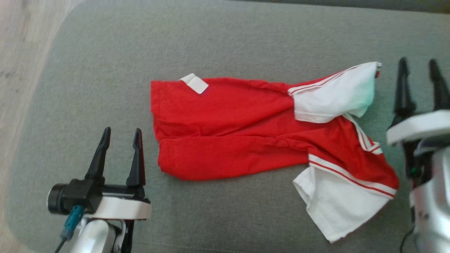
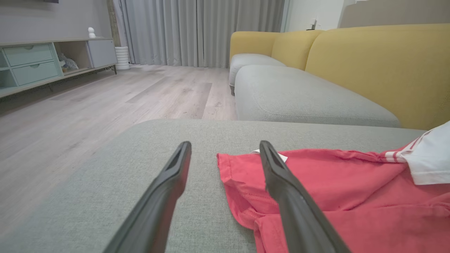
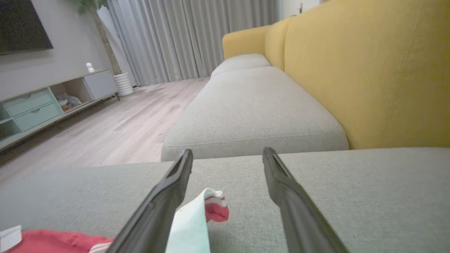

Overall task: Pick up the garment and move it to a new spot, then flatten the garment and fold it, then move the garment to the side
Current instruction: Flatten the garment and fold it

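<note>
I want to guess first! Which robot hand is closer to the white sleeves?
Likely the right gripper: it stands open just beside the upper white sleeve. The left gripper is by the red hem.

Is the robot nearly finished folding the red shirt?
Partway. Done: the red shirt lies spread on the grey cushion, its body apparently folded along its length. In hand: nothing; the left end effector and right end effector are open beside it. Left: the white sleeves stick out rumpled, so more folding, then moving it aside.
</note>
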